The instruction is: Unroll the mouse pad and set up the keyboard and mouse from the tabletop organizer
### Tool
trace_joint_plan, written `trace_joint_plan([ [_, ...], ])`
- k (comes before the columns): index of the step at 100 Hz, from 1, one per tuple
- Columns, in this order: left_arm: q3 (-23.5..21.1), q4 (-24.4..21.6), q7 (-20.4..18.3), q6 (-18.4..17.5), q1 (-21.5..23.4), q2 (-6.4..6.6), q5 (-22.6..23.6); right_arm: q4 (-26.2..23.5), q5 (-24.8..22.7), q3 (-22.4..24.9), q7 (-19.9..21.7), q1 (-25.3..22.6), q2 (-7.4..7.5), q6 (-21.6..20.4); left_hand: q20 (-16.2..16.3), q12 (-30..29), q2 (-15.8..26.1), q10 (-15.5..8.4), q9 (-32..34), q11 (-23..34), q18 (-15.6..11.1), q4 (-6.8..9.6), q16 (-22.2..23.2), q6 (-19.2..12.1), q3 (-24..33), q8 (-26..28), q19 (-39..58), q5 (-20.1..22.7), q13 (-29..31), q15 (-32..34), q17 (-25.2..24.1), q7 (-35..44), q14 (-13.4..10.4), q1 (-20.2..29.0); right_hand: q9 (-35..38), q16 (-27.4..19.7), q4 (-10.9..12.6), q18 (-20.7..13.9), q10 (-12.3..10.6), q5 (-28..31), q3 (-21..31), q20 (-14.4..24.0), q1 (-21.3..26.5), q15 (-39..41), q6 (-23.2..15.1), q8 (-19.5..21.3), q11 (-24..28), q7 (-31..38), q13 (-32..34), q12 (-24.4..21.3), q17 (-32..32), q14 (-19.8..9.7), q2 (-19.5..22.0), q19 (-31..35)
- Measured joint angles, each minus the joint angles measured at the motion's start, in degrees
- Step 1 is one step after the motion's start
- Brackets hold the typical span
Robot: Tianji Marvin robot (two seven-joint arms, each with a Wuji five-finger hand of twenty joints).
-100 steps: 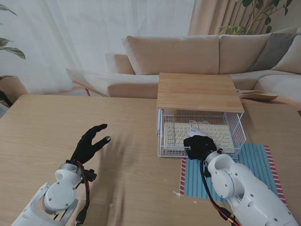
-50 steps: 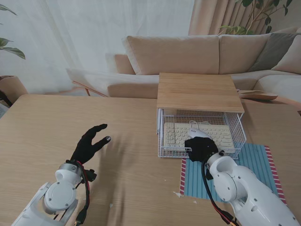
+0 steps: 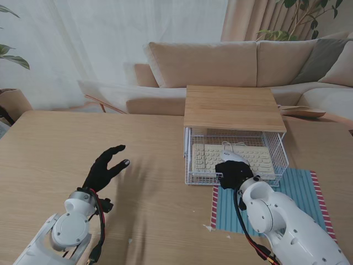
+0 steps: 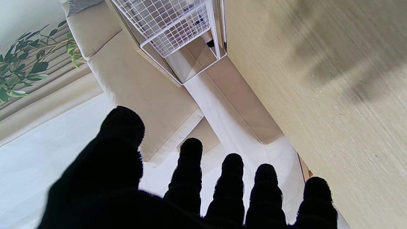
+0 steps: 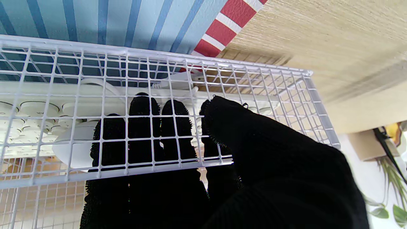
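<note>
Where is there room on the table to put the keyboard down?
The striped mouse pad to the right of the right hand lies bare. So does the wide wooden table between the left hand and the wire basket. The basket itself is crowded with the keyboard, mouse and fingers.

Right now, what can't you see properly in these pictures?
- Mouse: stand view, partly hidden by the right robot hand; whether it's gripped is unclear.
- Keyboard: letters too small; basket wires cross it.
- Mouse pad: partly behind the right arm.
- Left robot hand: left wrist view shows only fingertips.
</note>
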Motion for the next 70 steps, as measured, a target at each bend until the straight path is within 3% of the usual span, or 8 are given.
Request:
trace_joint_plan([
  [38, -0.1, 0.0, 0.1, 0.0, 0.0, -0.02, 0.0, -2.6, -0.3, 1.2, 6.8, 0.0, 0.5, 0.1, 0.0, 0.0, 0.0, 0.0, 0.0, 0.0, 0.0, 0.0, 0.0, 0.0, 0.0, 0.0, 0.0, 0.0, 0.0, 0.0, 0.0, 0.0, 0.0, 0.0, -0.6, -2.2, 0.0, -0.8, -0.1, -0.4, 0.0, -1.9, 0.7, -5.3, -0.5, -1.5, -3.7, -3.9, 0.0, -1.6, 0.3, 0.0, 0.0, -3.5],
  [70, -0.1, 0.0, 0.1, 0.0, 0.0, -0.03, 0.0, -3.8, -0.1, 1.9, 9.5, -0.2, 1.01, -0.5, 0.0, 0.0, 0.0, 0.0, 0.0, 0.0, 0.0, 0.0, 0.0, 0.0, 0.0, 0.0, 0.0, 0.0, 0.0, 0.0, 0.0, 0.0, 0.0, 0.0, -2.0, -2.2, 0.0, -1.5, -0.1, -1.1, 0.0, -2.4, 0.7, -9.8, 0.2, -1.6, -5.3, -6.9, -0.1, -1.7, -0.1, -0.2, 0.0, -6.0],
])
